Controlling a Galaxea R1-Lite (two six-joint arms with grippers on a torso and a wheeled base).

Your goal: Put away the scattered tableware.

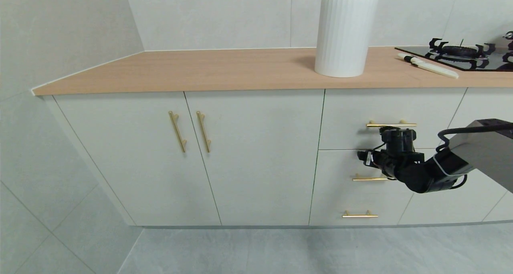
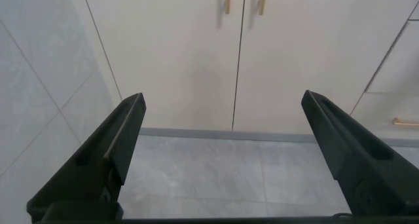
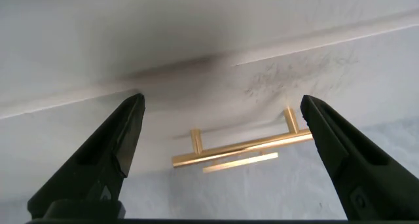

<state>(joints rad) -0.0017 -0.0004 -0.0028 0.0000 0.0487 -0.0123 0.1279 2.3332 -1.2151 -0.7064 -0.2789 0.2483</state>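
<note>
Head view: we are holding our right end effector (image 1: 396,130) wide open just below the top drawer's gold handle (image 1: 391,125), lying sideways; the white knife (image 1: 428,65) is resting above on the tabletop (image 1: 200,69).

The right arm (image 1: 437,172) reaches forward at low level, its wrist bent so that the right gripper (image 1: 396,131) points forward and slightly downward. Its fingers (image 3: 111,152) stand wide apart and empty. The left gripper (image 2: 222,112) points forward, its fingers likewise spread wide, gripping nothing.
</note>
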